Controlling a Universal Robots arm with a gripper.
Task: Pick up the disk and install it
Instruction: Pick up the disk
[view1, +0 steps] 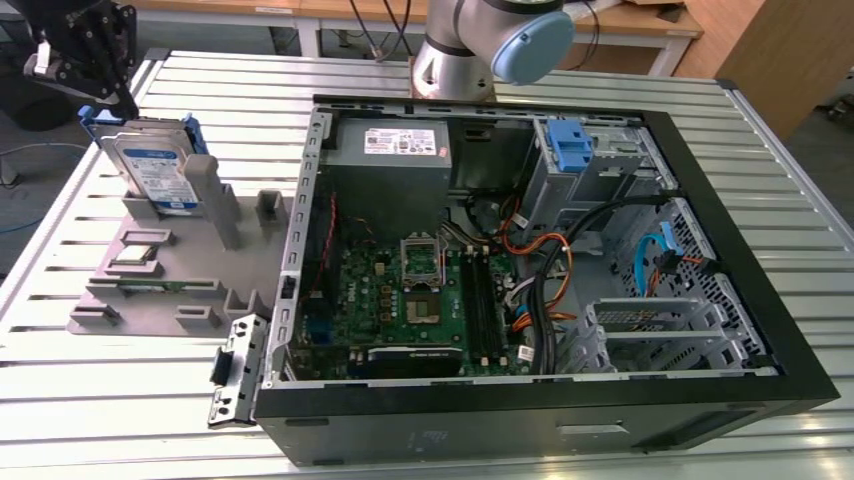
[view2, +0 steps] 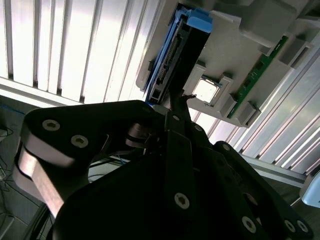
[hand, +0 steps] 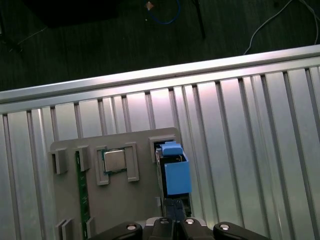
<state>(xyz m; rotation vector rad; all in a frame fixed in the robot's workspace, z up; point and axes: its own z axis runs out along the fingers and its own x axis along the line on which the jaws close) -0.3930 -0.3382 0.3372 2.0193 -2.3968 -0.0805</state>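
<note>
One step is in hand, the pick-up: the disk (view1: 150, 170) stands on edge in a slot of the grey fixture (view1: 147, 290) on the table (view1: 107, 400). It is outside the open computer case (view1: 761, 260), to the exterior view's left of it, so it is not yet installed. Your gripper (view1: 107, 95) hangs just above the disk's upper edge, and it is closed, but you cannot tell whether it is touching the blue bracket (hand: 176, 175). In my judgement the grasp calls for squaring up on that narrow edge and a straight pull out of the slot. In the second wrist view the gripper's dark body hides the place of contact. The exterior view cuts off the gripper's top, and the disk's lower edge is sunk in the fixture.
</note>
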